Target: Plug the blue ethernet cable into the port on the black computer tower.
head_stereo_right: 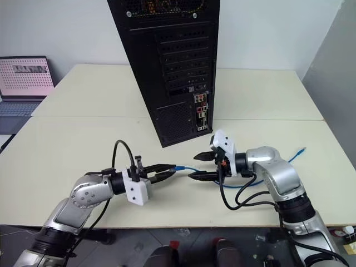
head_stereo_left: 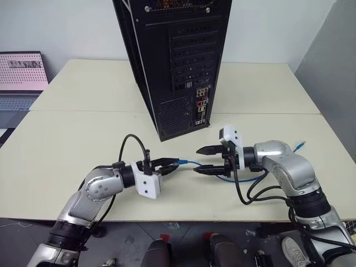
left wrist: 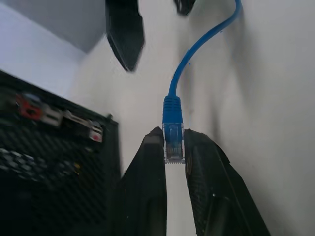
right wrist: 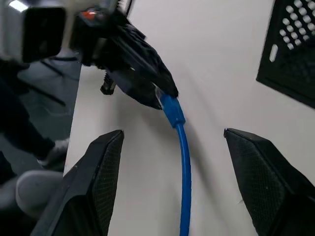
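**Left jaws hold the plug, right jaws stand wide open**

The head views show the whole scene. The black computer tower [head_stereo_left: 178,61] stands tall in the upper middle of the frame, on a pale tabletop [head_stereo_left: 72,139]. Low on its back sits a small panel of little coloured connectors [head_stereo_left: 201,105]; the port itself is too small to pick out there. At the far left edge a laptop [head_stereo_left: 21,78] shows its lit screen.

Below the tower, in the lower middle, the two arms point at each other. The left gripper [head_stereo_left: 171,164] is clenched on one end of the blue ethernet cable [head_stereo_left: 192,163]. The right gripper [head_stereo_left: 202,160] is released — its two black fingers stand well apart, one above the cable and one below it, touching nothing. The cable runs between them, loops back on the tabletop under the right arm, and its other end lies at the right edge of the frame, near the right arm.

The left wrist view shows what the head views cannot — the clear plug pinched between the two finger pads, with the blue boot just past the tips. The tower's grille fills its lower left corner.

The right wrist view shows the cable passing through the gap of the open jaws, with the left jaws shut on the plug at upper left.
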Controlling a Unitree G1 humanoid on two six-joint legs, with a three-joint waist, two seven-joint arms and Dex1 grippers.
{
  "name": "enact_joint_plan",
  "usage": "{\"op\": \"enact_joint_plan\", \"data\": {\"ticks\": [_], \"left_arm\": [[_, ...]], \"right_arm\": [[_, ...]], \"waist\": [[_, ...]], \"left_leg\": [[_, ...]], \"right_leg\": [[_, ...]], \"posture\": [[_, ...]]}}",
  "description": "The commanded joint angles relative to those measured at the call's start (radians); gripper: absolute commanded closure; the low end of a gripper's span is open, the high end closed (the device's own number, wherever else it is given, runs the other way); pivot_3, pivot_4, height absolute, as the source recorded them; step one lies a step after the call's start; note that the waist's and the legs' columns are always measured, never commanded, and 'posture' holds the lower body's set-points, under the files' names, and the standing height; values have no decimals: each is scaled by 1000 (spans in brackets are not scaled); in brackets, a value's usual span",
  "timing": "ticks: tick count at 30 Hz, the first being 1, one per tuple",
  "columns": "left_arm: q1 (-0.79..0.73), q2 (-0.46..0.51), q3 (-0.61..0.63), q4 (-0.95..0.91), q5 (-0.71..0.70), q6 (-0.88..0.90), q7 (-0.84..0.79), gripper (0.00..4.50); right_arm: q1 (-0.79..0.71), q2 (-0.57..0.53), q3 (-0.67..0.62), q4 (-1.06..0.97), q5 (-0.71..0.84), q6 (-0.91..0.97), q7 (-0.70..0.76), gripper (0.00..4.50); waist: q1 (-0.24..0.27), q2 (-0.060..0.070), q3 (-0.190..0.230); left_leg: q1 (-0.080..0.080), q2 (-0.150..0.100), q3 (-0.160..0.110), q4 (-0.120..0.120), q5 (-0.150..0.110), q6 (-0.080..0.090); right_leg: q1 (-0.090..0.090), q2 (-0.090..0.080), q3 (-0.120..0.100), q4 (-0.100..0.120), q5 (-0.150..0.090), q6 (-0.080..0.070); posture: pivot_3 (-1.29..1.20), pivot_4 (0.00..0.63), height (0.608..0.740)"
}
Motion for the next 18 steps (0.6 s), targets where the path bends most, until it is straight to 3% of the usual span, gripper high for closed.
{"op": "enact_joint_plan", "data": {"ticks": [1,12,18], "left_arm": [[-6,-23,48,-11,116,-142,162,4240],[6,-14,42,-12,217,-165,301,4240],[11,-1,35,-19,222,-148,320,4240]], "right_arm": [[5,42,-39,-78,74,70,-79,1061],[-12,66,-37,-91,154,95,-135,1061],[-29,68,-29,-61,157,77,-145,2247]], "waist": [[0,0,0],[1,0,0],[1,0,0]], "left_leg": [[0,0,0,0,0,0],[-2,0,1,0,0,0],[-3,0,0,0,0,0]], "right_leg": [[0,0,0,0,0,0],[0,-1,-8,0,0,1],[0,-1,-11,0,0,1]], "posture": [[0,150,740],[0,150,740],[0,150,740]]}}
